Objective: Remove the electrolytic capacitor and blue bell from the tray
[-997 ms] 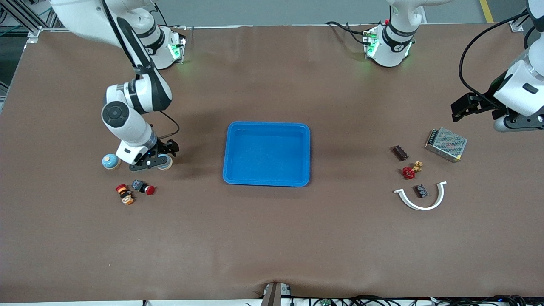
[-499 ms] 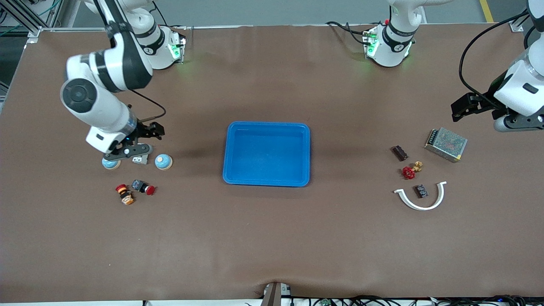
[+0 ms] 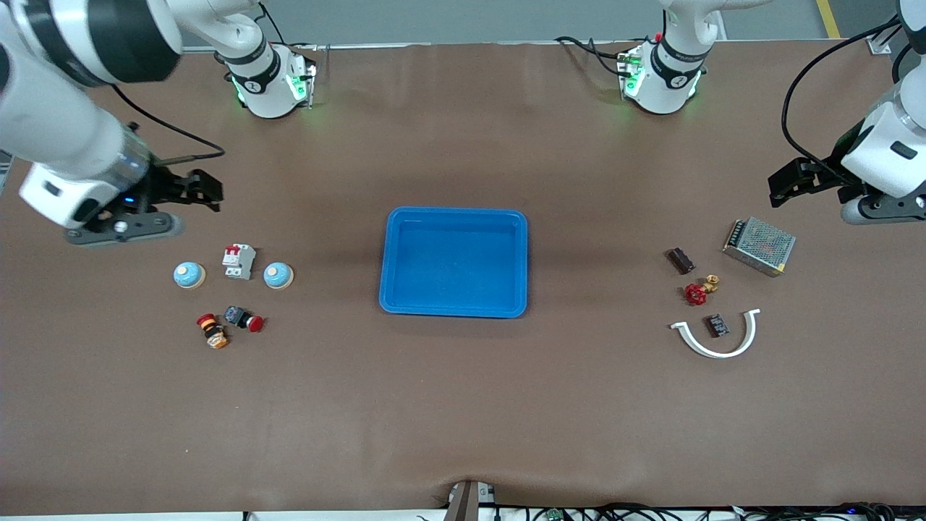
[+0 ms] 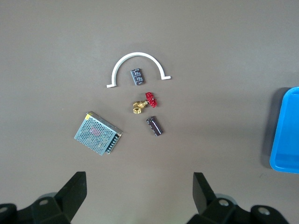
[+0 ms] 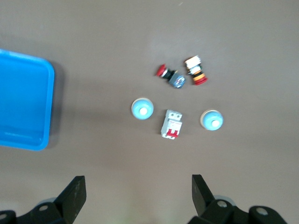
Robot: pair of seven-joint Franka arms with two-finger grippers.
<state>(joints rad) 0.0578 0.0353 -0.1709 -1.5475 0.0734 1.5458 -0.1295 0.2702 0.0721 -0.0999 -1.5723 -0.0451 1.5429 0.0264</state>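
Observation:
Two blue bells sit on the table toward the right arm's end, either side of a white circuit breaker. They also show in the right wrist view. The dark capacitor lies toward the left arm's end, beside a red valve; it also shows in the left wrist view. My right gripper is open and empty, high over bare table beside the bells. My left gripper is open and empty, high over the table beside the power supply.
A blue tray sits empty mid-table. Two push buttons lie nearer the front camera than the bells. A white arc with a small chip inside its curve lies nearer the camera than the valve.
My right gripper has risen from table level at the bells and moved toward the right arm's end, uncovering the circuit breaker. The left arm has not moved.

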